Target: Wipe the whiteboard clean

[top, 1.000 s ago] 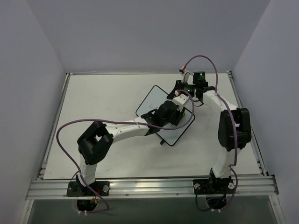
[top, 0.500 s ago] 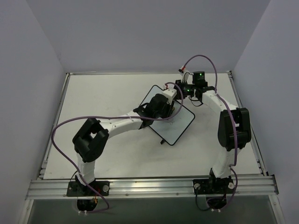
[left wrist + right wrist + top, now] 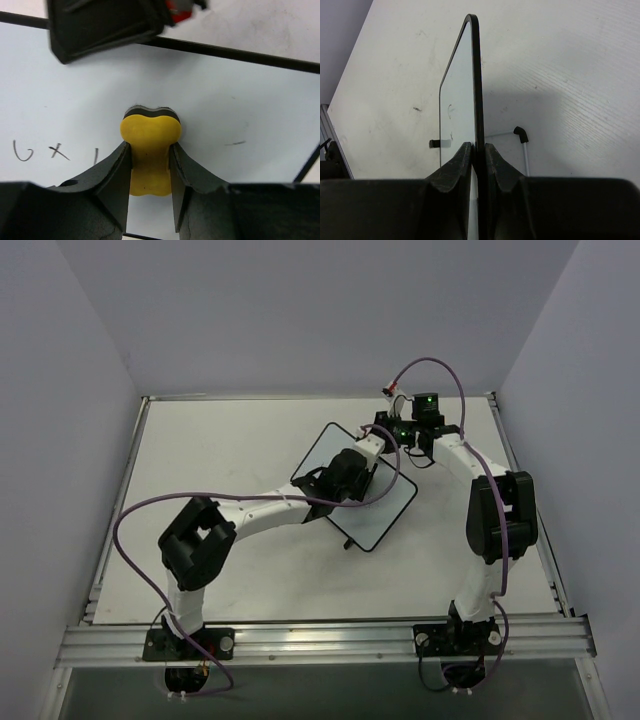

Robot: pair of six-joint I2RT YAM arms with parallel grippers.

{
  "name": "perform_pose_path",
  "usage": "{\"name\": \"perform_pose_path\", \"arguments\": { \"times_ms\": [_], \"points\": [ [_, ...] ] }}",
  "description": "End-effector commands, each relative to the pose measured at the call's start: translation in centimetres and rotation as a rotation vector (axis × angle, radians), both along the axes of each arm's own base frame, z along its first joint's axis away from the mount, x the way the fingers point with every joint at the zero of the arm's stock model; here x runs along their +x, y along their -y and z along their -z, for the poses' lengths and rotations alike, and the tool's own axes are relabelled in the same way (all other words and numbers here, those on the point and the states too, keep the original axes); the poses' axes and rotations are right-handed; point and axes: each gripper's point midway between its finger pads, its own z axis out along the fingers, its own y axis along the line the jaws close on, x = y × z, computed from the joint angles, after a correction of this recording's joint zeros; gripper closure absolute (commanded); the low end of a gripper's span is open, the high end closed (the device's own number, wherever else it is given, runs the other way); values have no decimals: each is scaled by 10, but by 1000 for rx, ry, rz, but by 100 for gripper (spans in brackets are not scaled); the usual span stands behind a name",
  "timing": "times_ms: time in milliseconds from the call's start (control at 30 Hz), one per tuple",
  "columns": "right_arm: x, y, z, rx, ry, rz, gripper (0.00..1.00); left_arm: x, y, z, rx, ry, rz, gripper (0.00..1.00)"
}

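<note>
On the matte white table, near its middle, sits the whiteboard, turned cornerwise to the arms. It is tipped up. It is a thin rectangle with a glossy white face, a narrow black frame and rounded corners. It looks light and stiff, and its face looks slick, so it would likely skate under a wipe unless pinned. The frame edge is the sensible place to hold it.

The right gripper does that, its black jaws pinching the board's rim edge-on. The left gripper is pressed onto an eraser, a yellow, waisted foam block with a dark felt layer facing the board. Thin pen marks lie to the left of the eraser, and a faint dash to its right.
</note>
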Motion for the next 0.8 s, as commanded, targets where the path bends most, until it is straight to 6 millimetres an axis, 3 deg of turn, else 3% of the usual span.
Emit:
{"name": "perform_pose_path", "arguments": {
  "times_ms": [0,200,300,433,600,767],
  "points": [
    [-14,-20,-39,37,96,-71,100,-48,20,55,134,-82,127,98],
    [-16,-19,-38,34,96,-71,100,-78,45,50,117,-51,215,98],
    [-16,-19,-37,33,96,-71,100,-84,58,41,89,-20,252,98],
    [-16,-19,-36,31,94,-71,100,-81,57,43,103,-21,233,98],
    [-17,-19,-35,29,91,-72,100,-55,32,49,148,-40,116,98],
    [-17,-19,-35,29,92,-72,100,-14,-6,47,143,-61,-14,98]
  ]
}}
